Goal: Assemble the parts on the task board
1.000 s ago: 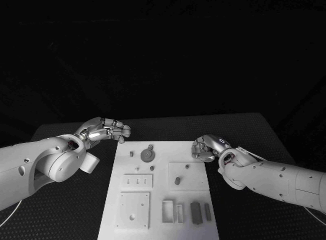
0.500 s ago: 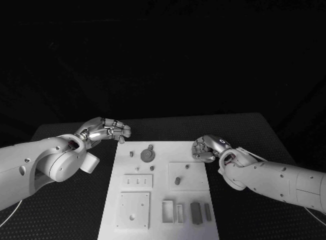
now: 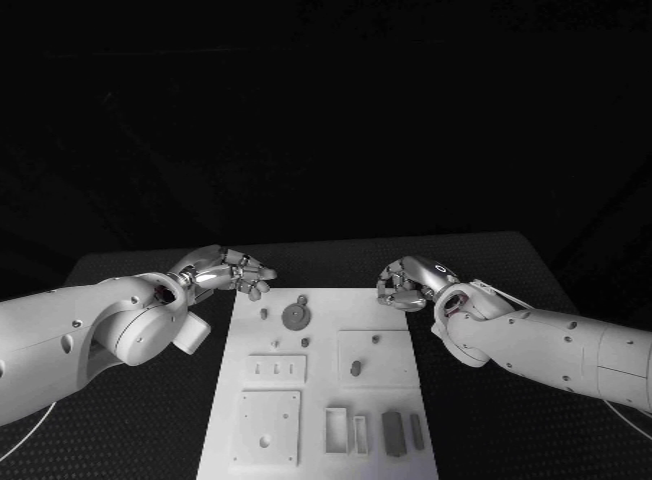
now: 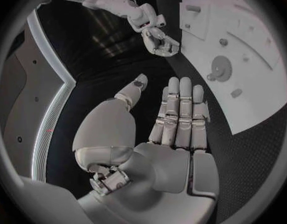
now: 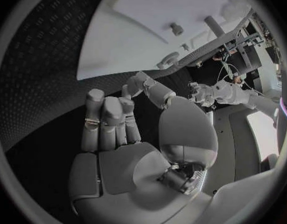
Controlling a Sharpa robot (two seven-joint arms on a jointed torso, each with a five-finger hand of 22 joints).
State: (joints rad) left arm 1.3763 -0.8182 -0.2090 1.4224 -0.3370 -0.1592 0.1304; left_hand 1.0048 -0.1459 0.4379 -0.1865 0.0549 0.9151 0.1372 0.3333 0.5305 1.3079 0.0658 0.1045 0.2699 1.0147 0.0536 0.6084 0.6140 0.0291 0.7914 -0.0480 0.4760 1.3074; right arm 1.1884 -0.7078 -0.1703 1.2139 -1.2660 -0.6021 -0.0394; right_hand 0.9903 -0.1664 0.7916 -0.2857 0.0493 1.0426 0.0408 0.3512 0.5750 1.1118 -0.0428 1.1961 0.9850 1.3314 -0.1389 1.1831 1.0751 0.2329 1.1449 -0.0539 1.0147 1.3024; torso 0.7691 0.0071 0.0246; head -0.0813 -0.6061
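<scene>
Task barely begun: small grey parts (image 3: 295, 316) lie loose on white rectangular task board (image 3: 391, 375), both silver hands (image 3: 237, 273) (image 3: 407, 283) empty, fingers apart, at far corners.

The task board (image 3: 319, 400) is running off the head view's bottom edge — its near end is cut away. The right hand (image 3: 410, 283) is covering the board's far right corner. The small parts (image 3: 398, 432) near the bottom are reading as hollow rectangular frames and grey bars — their shapes are plain.
</scene>
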